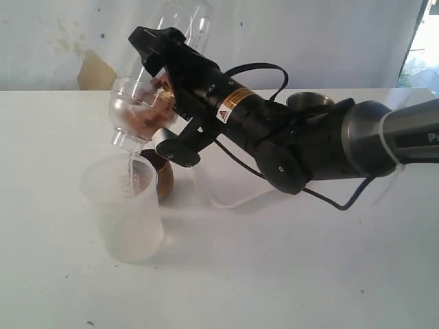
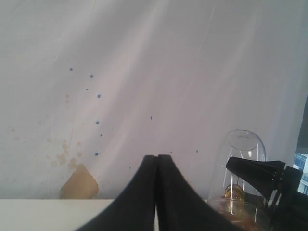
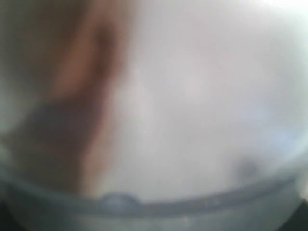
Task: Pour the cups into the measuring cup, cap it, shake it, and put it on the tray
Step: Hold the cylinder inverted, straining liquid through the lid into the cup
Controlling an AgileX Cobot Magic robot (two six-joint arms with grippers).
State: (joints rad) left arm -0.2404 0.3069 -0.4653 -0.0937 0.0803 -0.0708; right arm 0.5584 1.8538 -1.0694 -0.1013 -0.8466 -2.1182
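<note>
Over on the left, the left gripper [image 2: 157, 161] is hanging in the air with its two black fingers pressed together and nothing between them, pointing at the wall [image 1: 309, 34]. On the table [image 1: 274, 274] below, a frosted beaker [image 1: 127, 212] is standing upright, and a thin stream [image 1: 129, 168] is falling into its open mouth. Just behind the beaker, and partly hidden by it, the brown wooden cup [image 1: 164, 184] is sitting on the table. Above both, a plastic bottle [image 1: 134, 106] is being held tipped over, narrow end down and clear body slanting up towards the wall, with something brownish gathering in its lower, rounded part. The right gripper [image 1: 156, 92] is reaching in from the right across the middle and is clamping that vessel from both sides, one finger lying along the top and the other underneath. The right wrist view is giving only a blur of clear plastic and brown. Under the arm, a low white rim is curving across the table, which looks to me like a corner of the tray [image 1: 223, 203]. Further right, behind the arm, the steel tumbler [image 1: 309, 101] is standing upright. The table is plain white, and the wall is white too, with a tan patch [image 1: 95, 72] and a few small specks.
</note>
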